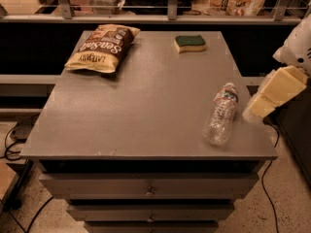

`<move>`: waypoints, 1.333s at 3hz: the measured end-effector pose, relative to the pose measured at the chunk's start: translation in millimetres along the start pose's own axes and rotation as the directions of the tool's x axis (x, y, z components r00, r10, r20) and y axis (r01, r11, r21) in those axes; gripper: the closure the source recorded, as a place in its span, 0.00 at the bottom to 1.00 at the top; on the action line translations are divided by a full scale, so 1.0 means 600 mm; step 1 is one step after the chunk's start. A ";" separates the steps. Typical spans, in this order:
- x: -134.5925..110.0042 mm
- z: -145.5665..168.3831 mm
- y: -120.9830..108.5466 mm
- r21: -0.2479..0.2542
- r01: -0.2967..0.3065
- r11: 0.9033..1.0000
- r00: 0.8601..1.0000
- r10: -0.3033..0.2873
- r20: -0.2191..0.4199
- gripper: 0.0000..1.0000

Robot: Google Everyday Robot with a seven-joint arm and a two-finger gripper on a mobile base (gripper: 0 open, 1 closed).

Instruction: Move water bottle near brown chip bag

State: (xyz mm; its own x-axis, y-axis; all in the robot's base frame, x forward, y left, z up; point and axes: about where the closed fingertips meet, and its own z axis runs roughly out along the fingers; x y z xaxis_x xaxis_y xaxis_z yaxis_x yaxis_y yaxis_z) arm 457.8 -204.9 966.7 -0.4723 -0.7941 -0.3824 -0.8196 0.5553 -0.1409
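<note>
The water bottle lies on its side near the right front of the grey table, white cap pointing away from me. The brown chip bag with white "Sea Salt" lettering lies flat at the far left corner. My gripper comes in from the right edge of the view, cream-coloured, hovering just right of the bottle and about level with the table's right edge. It touches nothing that I can see.
A green-and-yellow sponge sits at the far right of the table. Drawers run below the front edge. A railing and shelves with goods stand behind. Cables lie on the floor at left.
</note>
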 end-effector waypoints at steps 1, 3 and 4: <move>0.000 0.002 -0.001 -0.005 -0.012 1.000 1.000 0.012 0.002 0.00; -0.013 0.117 -0.018 -0.135 -0.413 0.901 0.904 0.423 0.062 0.00; -0.019 0.159 -0.023 -0.170 -0.528 0.832 0.838 0.543 0.053 0.00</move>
State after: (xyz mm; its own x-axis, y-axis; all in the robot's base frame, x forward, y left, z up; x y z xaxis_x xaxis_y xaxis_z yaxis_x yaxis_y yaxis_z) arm 505.8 -179.9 886.0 -0.8235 -0.3511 -0.4457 -0.4878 0.8393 0.2401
